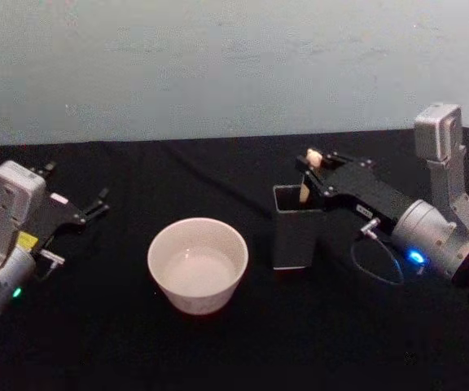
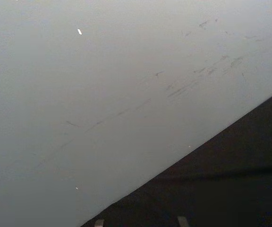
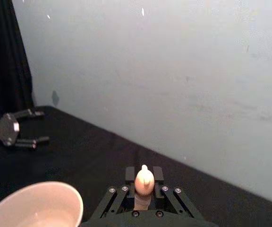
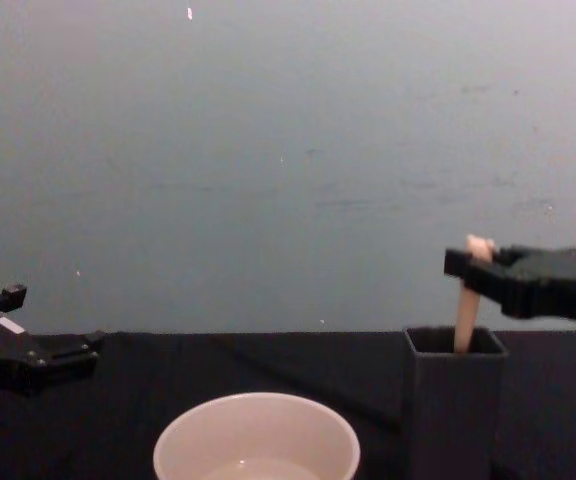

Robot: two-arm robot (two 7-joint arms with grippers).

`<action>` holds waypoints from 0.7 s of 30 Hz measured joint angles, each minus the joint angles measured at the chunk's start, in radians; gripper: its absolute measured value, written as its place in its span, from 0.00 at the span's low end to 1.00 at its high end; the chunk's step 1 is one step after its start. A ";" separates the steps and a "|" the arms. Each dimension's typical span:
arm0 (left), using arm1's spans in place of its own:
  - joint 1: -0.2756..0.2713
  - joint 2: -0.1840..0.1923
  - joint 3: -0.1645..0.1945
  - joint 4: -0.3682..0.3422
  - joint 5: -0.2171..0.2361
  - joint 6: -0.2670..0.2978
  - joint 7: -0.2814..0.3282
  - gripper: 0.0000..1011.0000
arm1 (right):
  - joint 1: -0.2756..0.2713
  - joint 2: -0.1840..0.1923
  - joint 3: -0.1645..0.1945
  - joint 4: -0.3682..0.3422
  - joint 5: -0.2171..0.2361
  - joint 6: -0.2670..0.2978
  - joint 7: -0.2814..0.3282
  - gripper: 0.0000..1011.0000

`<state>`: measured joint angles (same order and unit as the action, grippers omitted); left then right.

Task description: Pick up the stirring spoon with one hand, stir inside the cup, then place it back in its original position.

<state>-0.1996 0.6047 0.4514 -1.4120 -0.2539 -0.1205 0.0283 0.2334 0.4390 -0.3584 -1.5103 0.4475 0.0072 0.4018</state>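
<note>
We judge the task to be early on, just before the lift. The stirring spoon stands in the dark grey holder, its pale handle leaning out of the open top and the bear-head knob clear above the rim. Its stem and bowl are hidden inside the box. The cup sits on the black table to the left of the holder, near it but apart, and nothing is in it except perhaps a little liquid at the bottom, which we cannot make out for certain. So the lift, the stir and the return to the holder are all left to do.

The right gripper reaches in from the right, held roughly level above the holder's top, and meets the handle just under the knob. In the right wrist view the knob rises between the two fingers, which sit tight on either side of the handle with no gap that we can see. We take the jaws as clenched on the spoon, with the pick-up grasp made but the spoon not yet drawn out. In the chest view the handle slants up from the box to the gripper's tip.

The left gripper is parked at the table's far left, well apart from the cup, its fingers spread and holding nothing — we expect it to take no part
</note>
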 joint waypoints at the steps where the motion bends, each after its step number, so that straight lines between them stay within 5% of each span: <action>1: 0.000 0.000 0.000 0.000 0.000 0.000 0.000 0.99 | -0.001 0.000 0.003 -0.006 0.001 -0.001 0.002 0.21; 21: 0.000 0.000 0.000 0.000 0.000 0.000 0.000 0.99 | 0.013 0.008 0.066 -0.119 0.048 -0.037 0.034 0.21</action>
<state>-0.1995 0.6047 0.4514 -1.4120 -0.2539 -0.1205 0.0283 0.2463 0.4467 -0.2926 -1.6293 0.4953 -0.0302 0.4355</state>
